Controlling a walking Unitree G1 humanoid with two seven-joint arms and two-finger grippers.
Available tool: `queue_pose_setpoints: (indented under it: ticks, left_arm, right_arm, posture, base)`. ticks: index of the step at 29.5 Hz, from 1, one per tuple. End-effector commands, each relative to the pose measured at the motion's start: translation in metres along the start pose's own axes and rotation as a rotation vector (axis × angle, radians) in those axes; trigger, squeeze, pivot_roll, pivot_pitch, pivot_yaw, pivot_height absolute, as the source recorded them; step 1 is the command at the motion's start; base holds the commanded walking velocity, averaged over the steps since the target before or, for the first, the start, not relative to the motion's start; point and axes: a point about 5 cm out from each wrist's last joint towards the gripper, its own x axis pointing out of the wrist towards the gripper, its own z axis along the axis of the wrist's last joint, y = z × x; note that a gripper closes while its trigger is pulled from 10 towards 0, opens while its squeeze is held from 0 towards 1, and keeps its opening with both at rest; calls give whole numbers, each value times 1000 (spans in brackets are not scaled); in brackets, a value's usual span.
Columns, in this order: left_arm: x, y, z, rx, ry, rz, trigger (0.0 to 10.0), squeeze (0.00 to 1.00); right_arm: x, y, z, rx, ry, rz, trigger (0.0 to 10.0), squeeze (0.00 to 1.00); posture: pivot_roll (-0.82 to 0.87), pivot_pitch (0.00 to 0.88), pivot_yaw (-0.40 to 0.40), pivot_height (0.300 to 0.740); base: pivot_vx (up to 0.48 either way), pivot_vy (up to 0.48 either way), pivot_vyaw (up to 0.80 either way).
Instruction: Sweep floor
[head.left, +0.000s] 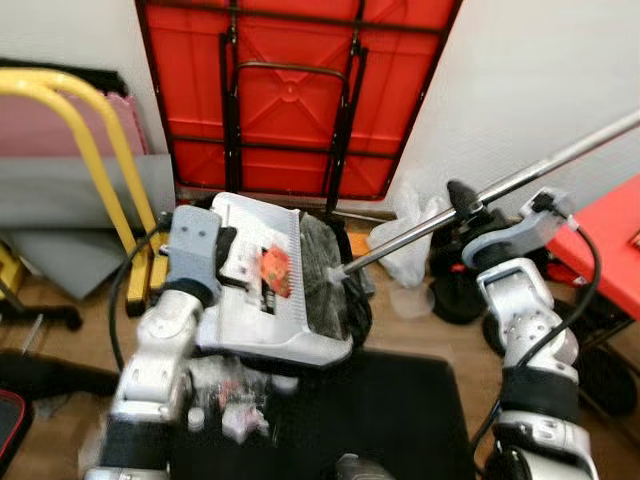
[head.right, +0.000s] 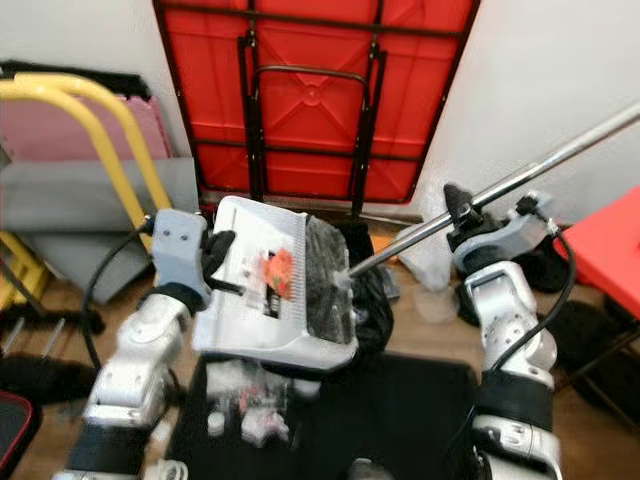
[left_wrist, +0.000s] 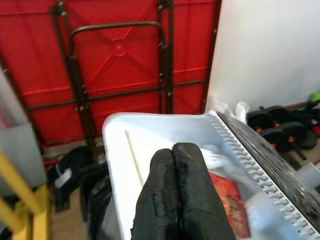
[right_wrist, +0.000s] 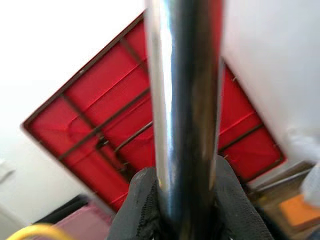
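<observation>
Left of centre in the head view, the left gripper (head.left: 225, 245) has the white dustpan (head.left: 270, 290) raised and tilted, its two black fingers (left_wrist: 177, 195) pressed flat together on the pan's rim in the left wrist view. Over on the right, the right gripper (head.left: 462, 205) is clamped around the silver broom handle (head.left: 520, 178), which slants down from the upper right to the dark broom head (head.left: 330, 275) sitting against the pan's toothed edge. There's red and orange litter (head.left: 275, 268) lying in the pan, so by my reading a good part of the sweeping is in. Still, scraps of debris (head.left: 235, 405) are scattered on the black mat (head.left: 400, 410) at lower centre, below the pan, so there's more to gather, and the pan wants emptying.

The left wrist view gives the pan's comb teeth and the litter up close. The right wrist view shows fingers (right_wrist: 142, 210) hugging the pole, with the folded red table (right_wrist: 115, 115) behind.
</observation>
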Motion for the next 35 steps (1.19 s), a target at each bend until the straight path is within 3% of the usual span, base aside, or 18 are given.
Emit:
queue_pose_setpoints:
  ticks: [1,15,21,29,35]
  left_arm:
    - [-1,4,0,5,6,10,10000,0]
    - [-1,4,0,3,6,8,10000,0]
    - [-5,2,2,-14,2,16,10000,0]
    - [-20,-4,10,2,-9,-14,10000,0]
    - [-42,-9,20,21,2,-53,10000,0]
  right_arm:
    - [3,13,12,19,-66,64,10000,0]
    - [3,15,8,-22,-41,71,10000,0]
    - [7,22,5,-150,-25,89,10000,0]
    - [14,21,16,-230,-28,81,10000,0]
    - [22,25,34,-256,-75,73,10000,0]
  posture:
    - [-138,32,-156,740]
    - [-140,39,-159,740]
    - [-149,84,-160,740]
    - [-144,179,-175,740]
    - [-109,303,-173,740]
  base:
    - [334,0,0]
    - [333,0,0]
    - [164,0,0]
    - [0,0,0]
    - [0,0,0]
